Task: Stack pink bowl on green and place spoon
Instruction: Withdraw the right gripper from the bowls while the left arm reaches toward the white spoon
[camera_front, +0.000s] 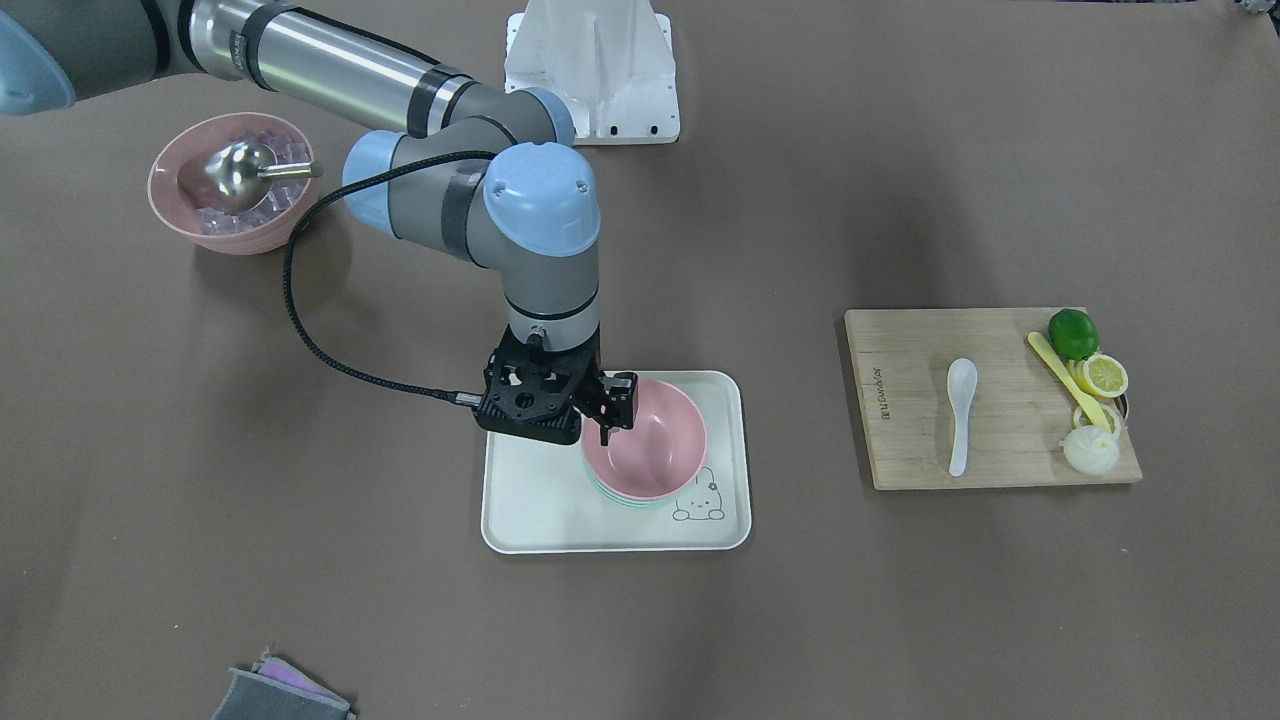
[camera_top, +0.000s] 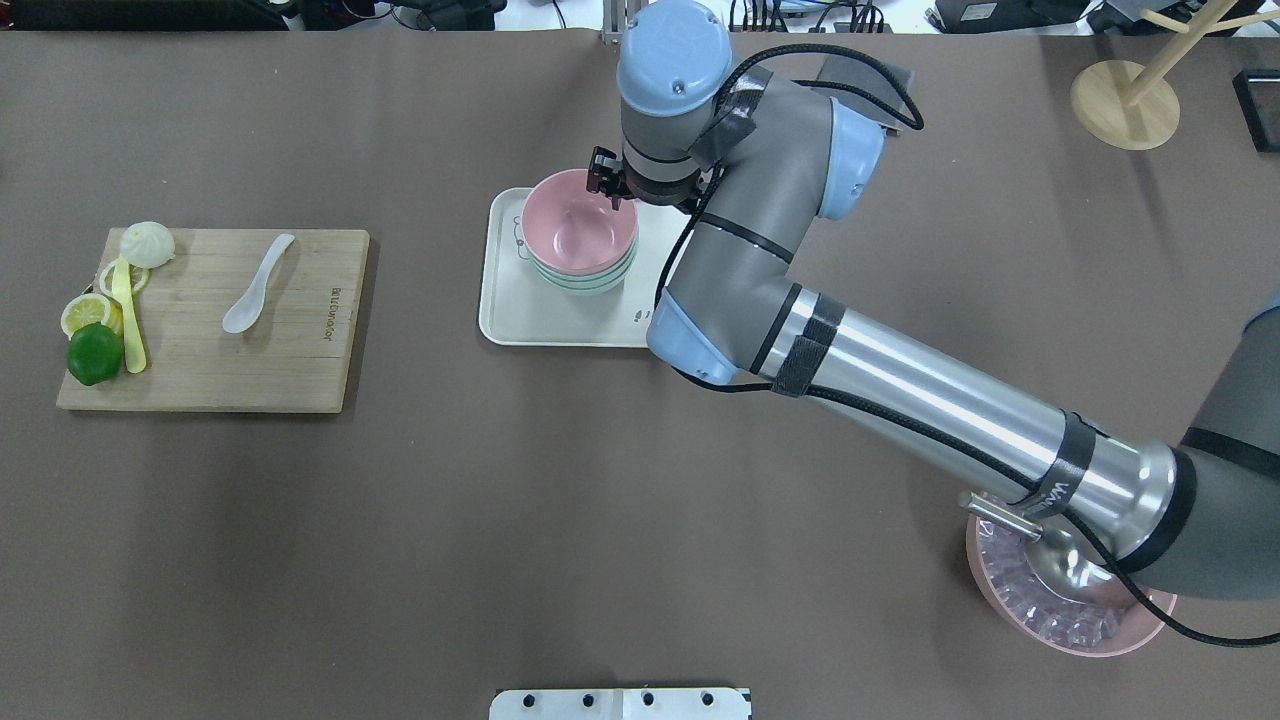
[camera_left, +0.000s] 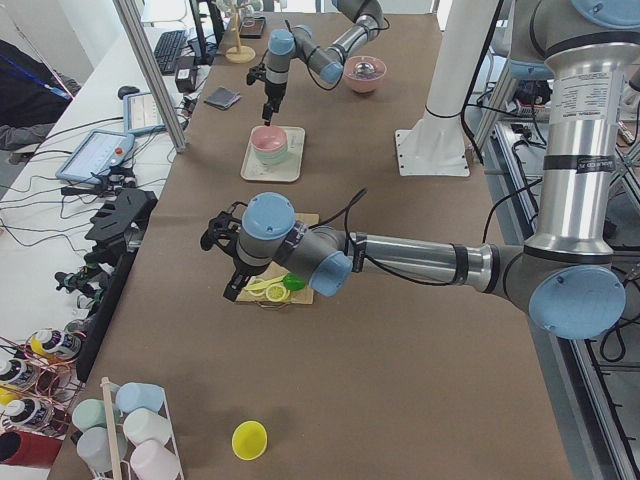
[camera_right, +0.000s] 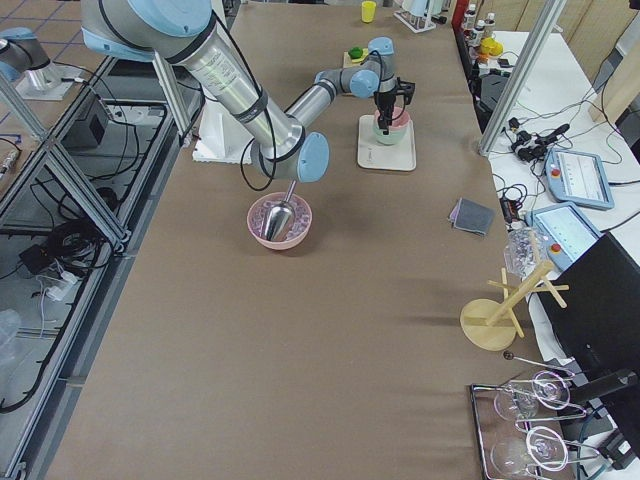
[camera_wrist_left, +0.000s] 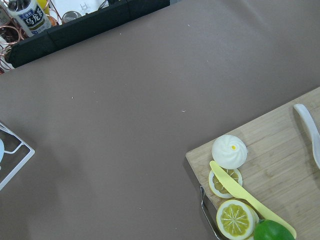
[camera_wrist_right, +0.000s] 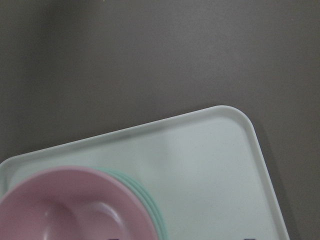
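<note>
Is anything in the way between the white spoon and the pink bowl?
No. Only bare table lies between the white spoon on the cutting board and the pink bowl on the tray. The right gripper is at the bowl's rim, on the side away from the spoon.

A pink bowl (camera_top: 578, 232), green bowl (camera_top: 590, 284), white spoon (camera_top: 262, 280), cream cartoon-printed tray (camera_top: 540, 320).

We see the R gripper (camera_front: 612, 415) at the rim of the pink bowl (camera_front: 655, 445), which sits nested on the green bowl (camera_front: 625, 501) on the tray (camera_front: 540, 505). Spoon (camera_front: 960, 415) lies on the cutting board (camera_front: 910, 400), well apart.
</note>
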